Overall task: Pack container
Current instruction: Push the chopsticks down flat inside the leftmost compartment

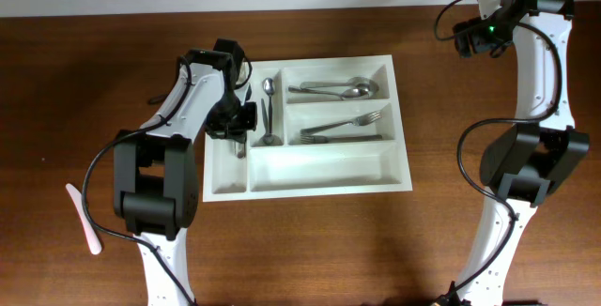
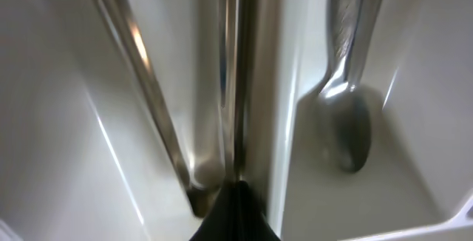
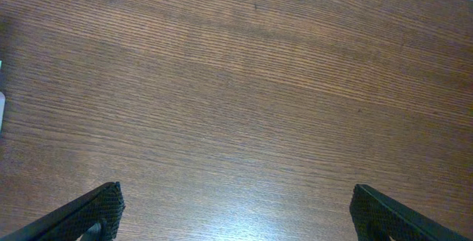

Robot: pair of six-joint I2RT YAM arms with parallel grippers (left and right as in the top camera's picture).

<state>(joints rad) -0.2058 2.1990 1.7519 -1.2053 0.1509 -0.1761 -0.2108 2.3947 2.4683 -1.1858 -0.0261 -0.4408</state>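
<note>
The container [image 1: 402, 179] is a white five-compartment cutlery tray in the middle of the table. My left gripper [image 1: 237, 135] is down in its leftmost narrow compartment. In the left wrist view its fingers [image 2: 236, 215] are closed on a thin metal utensil [image 2: 240, 71] that runs along the compartment, and another metal handle [image 2: 144, 86] lies beside it. A spoon [image 1: 269, 109] lies in the second narrow compartment and also shows in the left wrist view [image 2: 347, 123]. My right gripper [image 3: 236, 211] is open and empty over bare wood at the far right back [image 1: 472, 36].
Spoons [image 1: 333, 89] lie in the top long compartment and forks [image 1: 343, 126] in the middle one. The bottom long compartment [image 1: 319, 167] holds nothing. A pink-and-white utensil [image 1: 83, 217] lies on the table at the left, beside the left arm's base.
</note>
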